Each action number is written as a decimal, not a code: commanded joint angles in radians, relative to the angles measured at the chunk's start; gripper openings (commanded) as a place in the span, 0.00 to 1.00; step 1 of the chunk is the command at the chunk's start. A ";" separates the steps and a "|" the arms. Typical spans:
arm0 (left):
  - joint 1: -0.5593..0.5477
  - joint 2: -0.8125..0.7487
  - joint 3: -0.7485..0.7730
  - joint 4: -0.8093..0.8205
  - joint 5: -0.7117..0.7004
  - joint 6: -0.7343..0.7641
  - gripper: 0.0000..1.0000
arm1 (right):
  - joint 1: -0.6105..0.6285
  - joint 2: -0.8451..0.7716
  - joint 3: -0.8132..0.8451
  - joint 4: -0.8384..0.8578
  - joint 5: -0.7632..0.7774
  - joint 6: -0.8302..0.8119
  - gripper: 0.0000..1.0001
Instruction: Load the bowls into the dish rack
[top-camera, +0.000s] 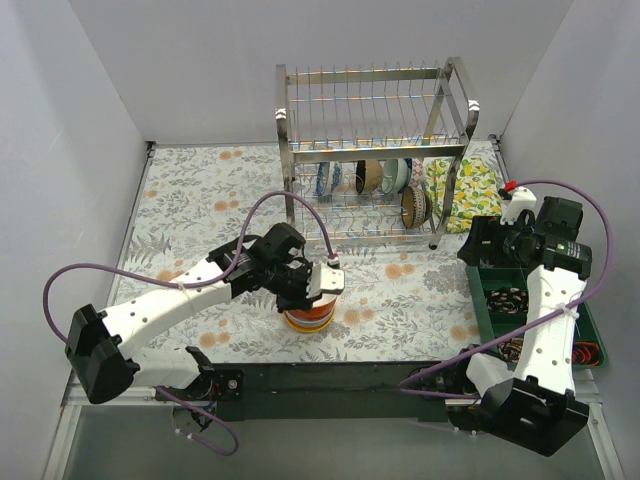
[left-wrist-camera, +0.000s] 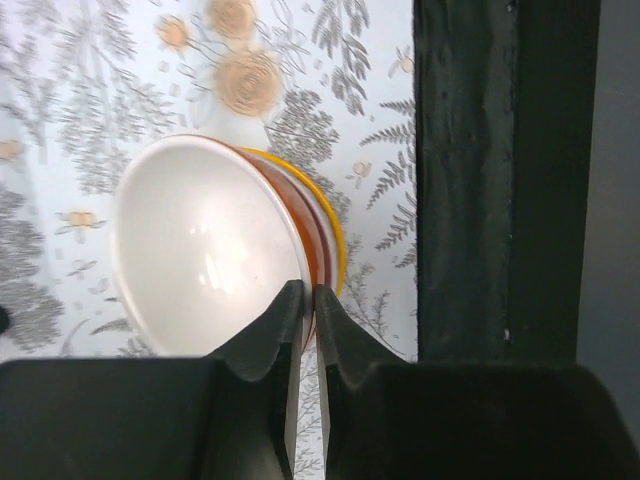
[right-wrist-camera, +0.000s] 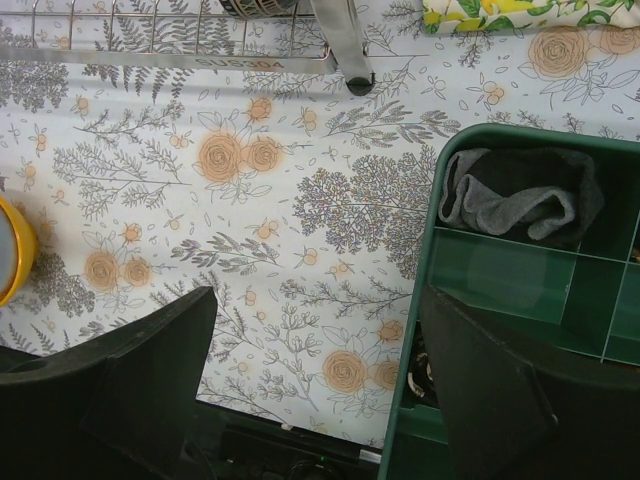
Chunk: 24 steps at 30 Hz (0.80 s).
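- At the near edge of the worktop (top-camera: 200, 190), close to the black strip (left-wrist-camera: 465, 180) that borders it, a stack of bowls (top-camera: 308, 318) stands with the left arm reaching over it. Open cloth lies to the stack's left and on toward the far side.
- Between the stack and the dish rack (top-camera: 370, 140) runs a free band of worktop. The rack stands at the far side, close to the back wall, and its foot (right-wrist-camera: 350, 65) rests on the cloth.
- A green compartment tray (top-camera: 495, 300) lies along the right edge. The right arm hangs above the tray's far end, its right fingers (right-wrist-camera: 150, 370) spread wide and holding nothing, one over the cloth and one over the tray.
- White walls close off the left, back and right sides.
- The worktop is covered with a pale floral print of grey leaves and orange blooms. A lemon-print cloth (top-camera: 462, 190) lies just right of the rack, and a grey rag (right-wrist-camera: 520, 195) sits in one tray compartment.
- The left fingers (left-wrist-camera: 270, 340) are closed on the rim of the white bowl (left-wrist-camera: 205, 250), the top of the stack. It is glossy and plain inside, orange outside, nested in a whitish bowl with a yellow bowl (left-wrist-camera: 338, 250) outermost.
- In the rack's lower tier several bowls stand on edge between the prongs, among them a blue-patterned bowl (top-camera: 325, 178) and a brown-glazed bowl (top-camera: 368, 176).
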 joint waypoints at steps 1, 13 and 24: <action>0.000 -0.036 0.125 -0.050 -0.084 -0.001 0.00 | 0.003 0.012 0.020 0.032 -0.022 0.015 0.90; 0.043 -0.091 0.188 -0.058 -0.239 0.036 0.00 | 0.003 0.055 0.035 0.051 -0.021 0.021 0.90; 0.377 -0.113 0.015 0.029 -0.283 0.188 0.00 | 0.003 0.078 0.032 0.054 -0.011 0.020 0.90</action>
